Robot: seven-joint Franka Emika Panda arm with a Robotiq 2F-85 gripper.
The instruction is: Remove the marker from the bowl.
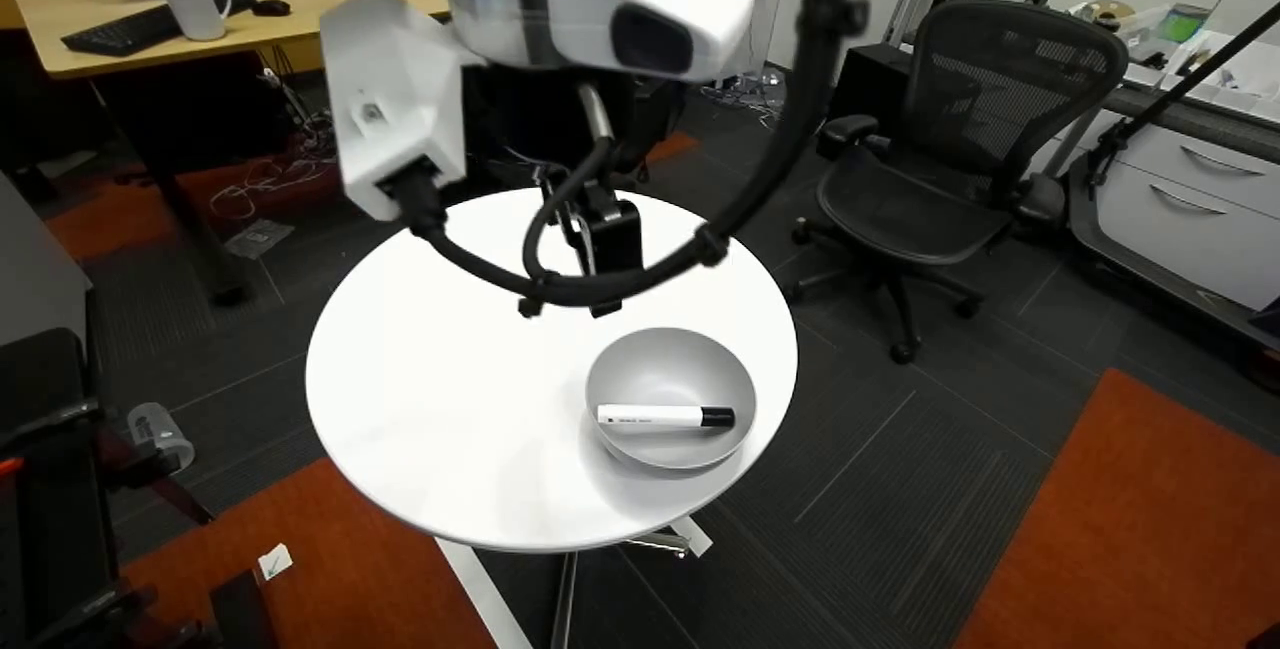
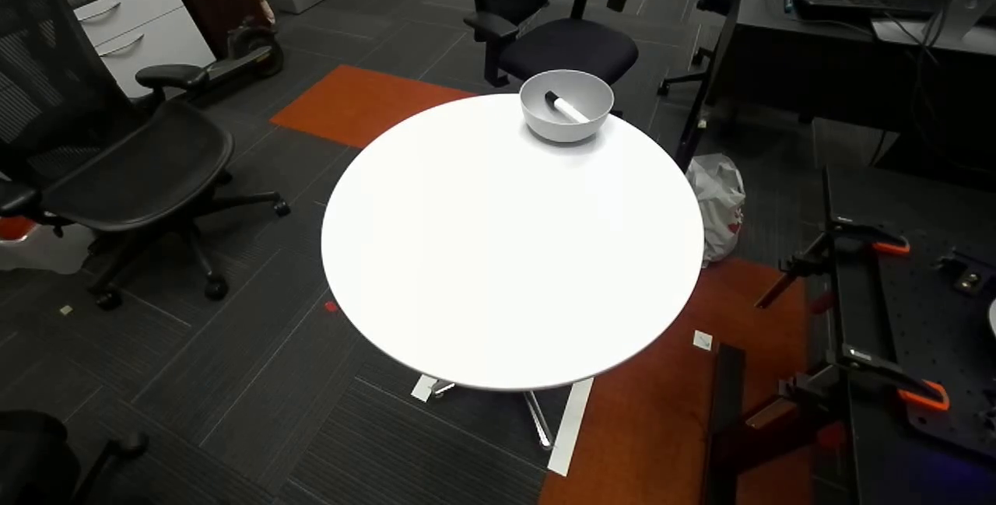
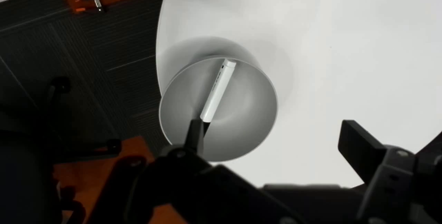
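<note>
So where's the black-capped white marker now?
In an exterior view, the marker lies inside the round grey bowl, at lower right on the white round table.

The claw (image 3: 272, 129) is above the table (image 1: 450, 379). In the wrist view, the bowl (image 3: 241, 117) rests on the table, left of the claw's midline and partly hidden by the claw. The marker (image 3: 218, 90) lies in the bowl. In an exterior view, the chair (image 1: 915, 214) is right of the claw; the desk (image 1: 335, 1), left and behind.
</note>
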